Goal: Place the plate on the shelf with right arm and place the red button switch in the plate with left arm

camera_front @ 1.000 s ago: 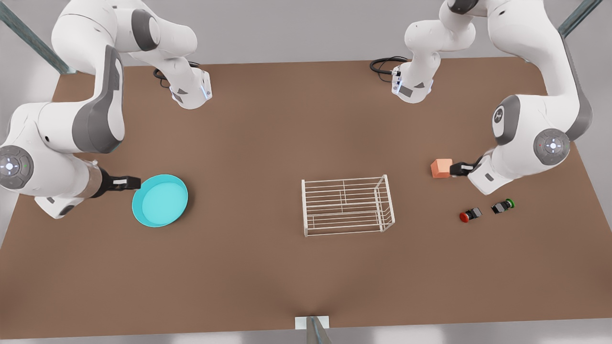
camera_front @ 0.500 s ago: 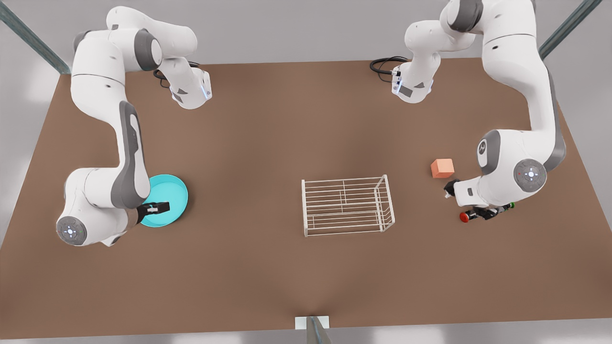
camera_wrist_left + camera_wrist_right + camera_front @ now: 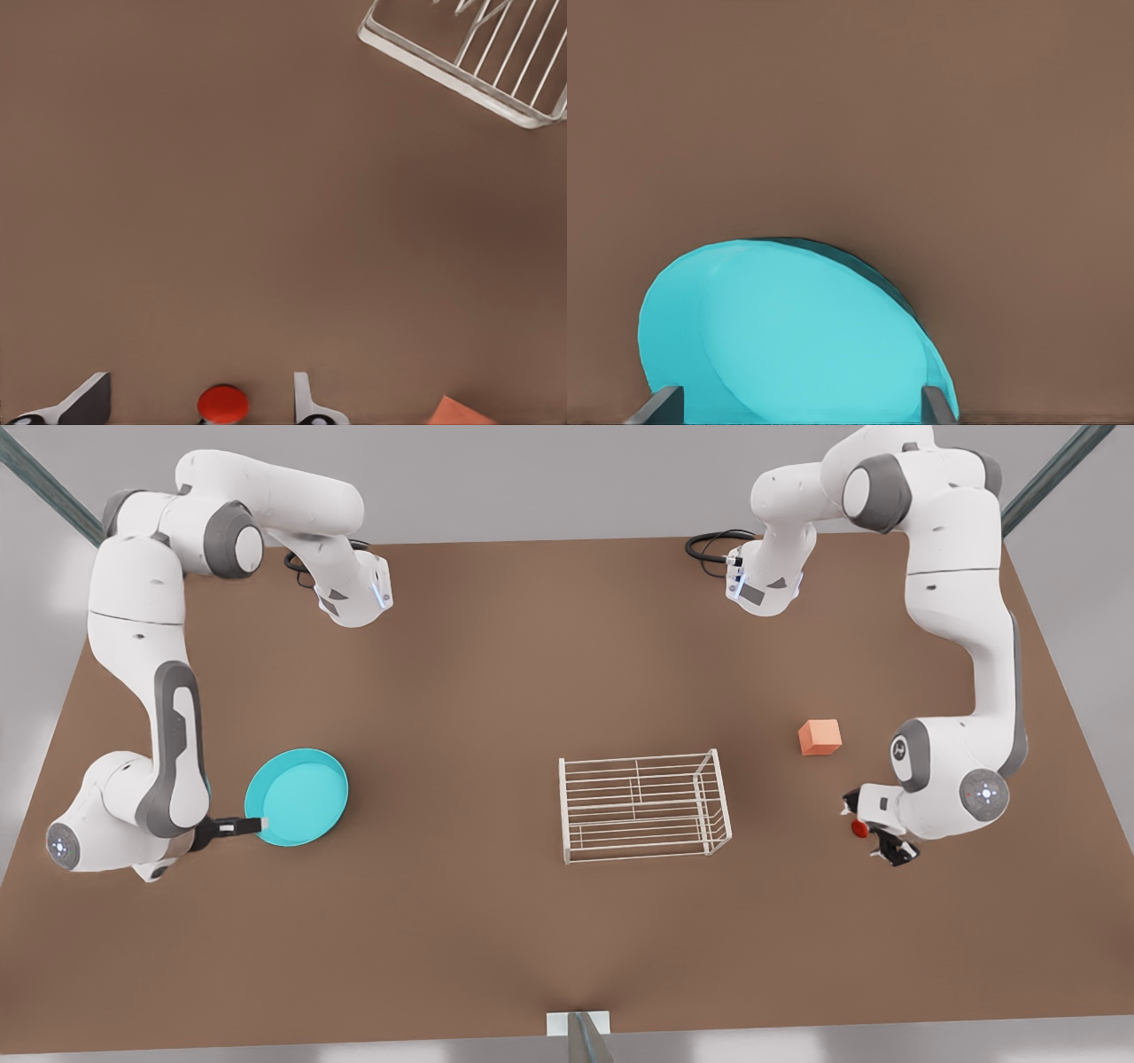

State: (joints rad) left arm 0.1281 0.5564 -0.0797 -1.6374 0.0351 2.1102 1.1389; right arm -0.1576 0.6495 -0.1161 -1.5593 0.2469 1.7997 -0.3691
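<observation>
My right hand (image 3: 257, 825), fingers spread, straddles the round turquoise plate's (image 3: 301, 793) rim; my left hand (image 3: 202, 403), spread too, brackets the tiny red-capped button switch (image 3: 222, 404).

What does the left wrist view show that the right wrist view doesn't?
Left wrist view alone: the red button switch lying between the open fingertips of the left gripper, a corner of the white wire shelf, and an edge of the orange cube.

Right wrist view alone: the turquoise plate, its near rim between the open fingertips of the right gripper.

Both: the brown table, and a gripper spread open around its target, not yet closed.
</observation>
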